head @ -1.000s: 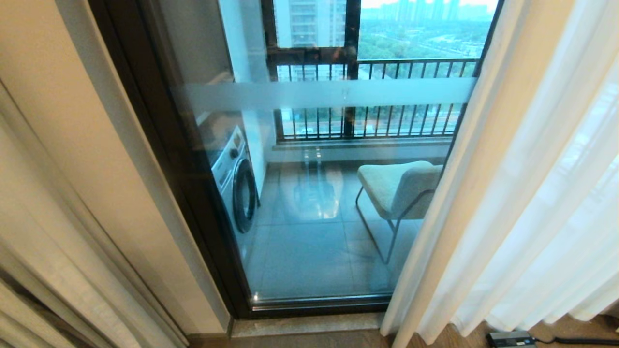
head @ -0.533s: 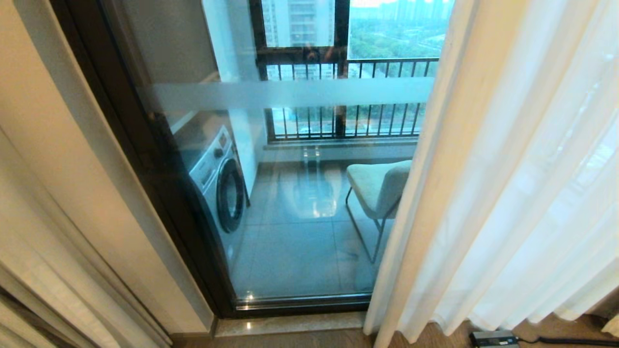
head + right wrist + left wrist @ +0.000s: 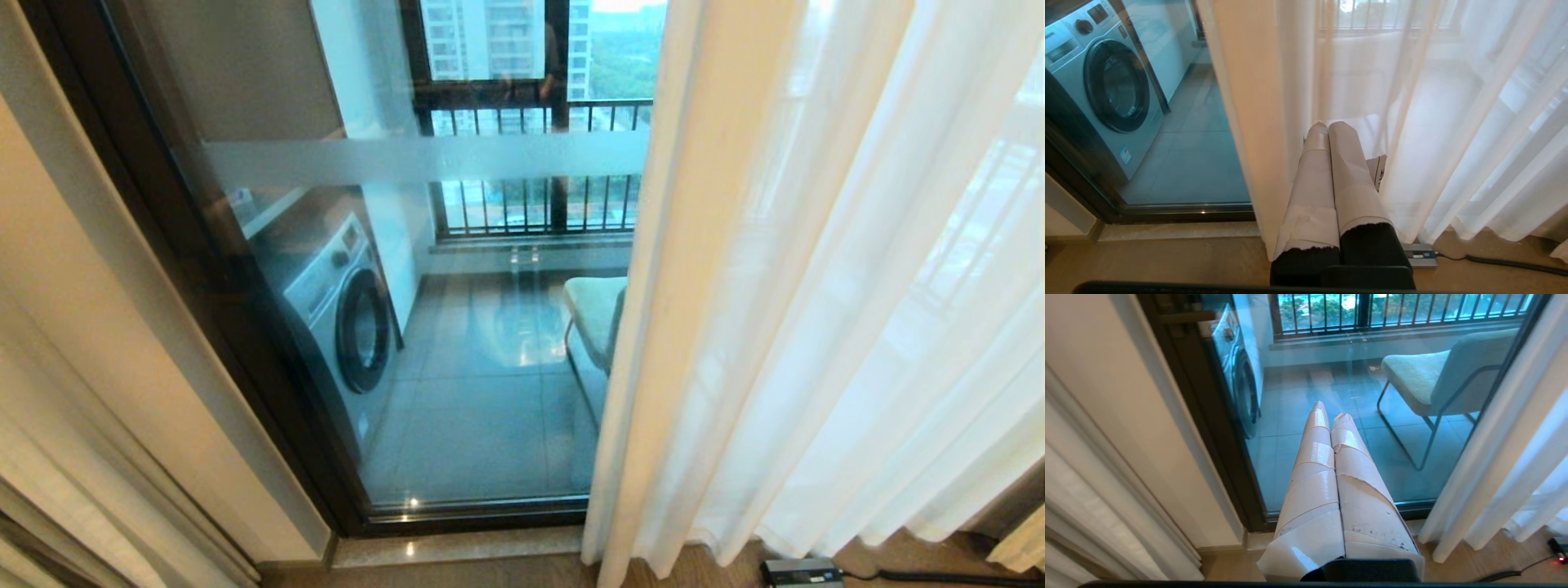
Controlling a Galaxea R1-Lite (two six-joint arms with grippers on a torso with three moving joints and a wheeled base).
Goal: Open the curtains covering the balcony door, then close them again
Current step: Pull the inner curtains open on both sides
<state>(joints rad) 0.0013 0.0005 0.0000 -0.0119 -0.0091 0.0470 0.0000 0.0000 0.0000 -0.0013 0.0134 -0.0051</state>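
Curtains hang just beyond the closed right hand.

Daylight is entering through the balcony door, glaring off the tiles behind it. The sheer curtains beside the door are glowing, washing out detail. Door frame lines are bowing at the edges.
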